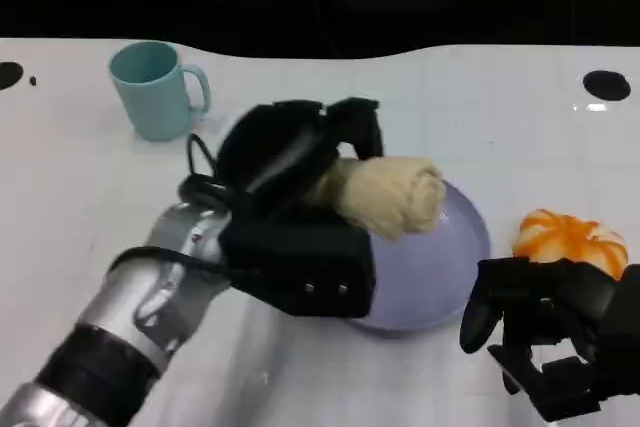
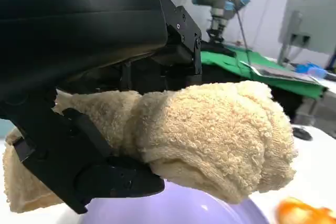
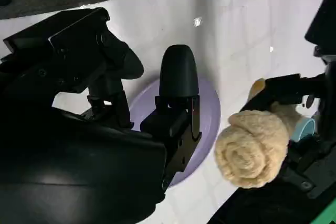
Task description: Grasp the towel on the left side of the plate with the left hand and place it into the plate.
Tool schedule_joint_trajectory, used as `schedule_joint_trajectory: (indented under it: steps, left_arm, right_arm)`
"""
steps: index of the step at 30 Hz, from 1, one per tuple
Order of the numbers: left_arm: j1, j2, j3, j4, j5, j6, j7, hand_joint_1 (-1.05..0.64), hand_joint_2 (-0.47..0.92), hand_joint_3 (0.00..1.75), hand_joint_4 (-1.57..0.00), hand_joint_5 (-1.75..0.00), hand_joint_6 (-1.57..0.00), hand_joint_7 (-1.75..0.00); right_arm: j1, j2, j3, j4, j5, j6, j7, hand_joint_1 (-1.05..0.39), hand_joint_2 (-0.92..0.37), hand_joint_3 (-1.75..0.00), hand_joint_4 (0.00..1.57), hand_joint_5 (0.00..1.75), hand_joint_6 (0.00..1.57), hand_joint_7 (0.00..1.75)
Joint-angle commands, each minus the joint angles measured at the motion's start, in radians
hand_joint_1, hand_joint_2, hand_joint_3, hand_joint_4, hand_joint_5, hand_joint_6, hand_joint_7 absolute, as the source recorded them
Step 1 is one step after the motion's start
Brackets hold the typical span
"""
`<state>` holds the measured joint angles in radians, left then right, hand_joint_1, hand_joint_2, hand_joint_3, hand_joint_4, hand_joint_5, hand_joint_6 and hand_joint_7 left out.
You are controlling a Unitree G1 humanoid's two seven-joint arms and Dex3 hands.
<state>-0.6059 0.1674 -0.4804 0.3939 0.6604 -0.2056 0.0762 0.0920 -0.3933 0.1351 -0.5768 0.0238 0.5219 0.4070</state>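
The left hand (image 1: pixel 300 162) grips the rolled towel (image 1: pixel 390 195), fingers closed round it, held above the plate (image 1: pixel 440 277); best to lower it over the plate's middle before letting go; the right hand (image 1: pixel 545 332) rests empty, fingers loosely apart, beside the plate.

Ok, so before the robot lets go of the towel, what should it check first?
1. Left hand grips the towel: ok.
2. Towel is over the plate: ok, its free end hangs above the purple plate.
3. Towel low enough to drop gently: cannot tell.
4. Plate has room: ok, nothing lies in the bare part.
5. Right hand out of the way: ok, beside the plate, near the orange thing.
6. Cup clear of the arm: ok.
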Motion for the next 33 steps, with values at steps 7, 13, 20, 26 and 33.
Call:
schedule_joint_trajectory:
  steps: [7, 13, 20, 26, 33]
  left_arm:
    - [-0.018, -0.057, -0.022, 0.072, -0.019, 0.026, -0.108, -0.19, 0.54, 1.06, -0.82, -1.75, -0.75, -1.36]
    - [-0.016, -0.019, -0.049, 0.042, 0.031, 0.058, -0.184, -0.3, 0.91, 0.19, -0.48, -1.05, -0.67, -0.15]
    - [-0.004, 0.006, -0.045, -0.012, 0.046, 0.087, -0.219, -0.63, 0.92, 0.12, -0.17, -0.42, -0.3, 0.0]
    - [0.012, 0.04, -0.016, -0.059, 0.028, 0.094, -0.242, -0.75, 0.92, 0.14, -0.07, -0.43, -0.21, 0.0]
    - [0.07, 0.073, 0.064, -0.189, -0.086, 0.139, -0.332, -0.61, 0.92, 0.21, -0.14, -0.68, -0.36, -0.08]
  right_arm:
    - [0.0, -0.015, 0.003, -0.009, -0.003, 0.015, 0.004, 0.02, -0.55, -1.12, 0.7, 1.7, 0.7, 1.43]
    - [0.002, -0.016, -0.002, -0.003, 0.0, 0.0, 0.008, 0.02, -0.55, -1.12, 0.71, 1.7, 0.71, 1.43]
    - [0.003, -0.017, -0.01, 0.001, 0.006, -0.004, 0.014, 0.02, -0.54, -1.13, 0.71, 1.69, 0.71, 1.43]
    - [0.003, -0.016, -0.012, -0.004, 0.008, 0.008, 0.013, 0.03, -0.55, -1.13, 0.7, 1.7, 0.7, 1.43]
    - [0.005, -0.016, -0.013, -0.008, 0.005, 0.008, 0.009, 0.04, -0.56, -1.12, 0.69, 1.7, 0.7, 1.45]
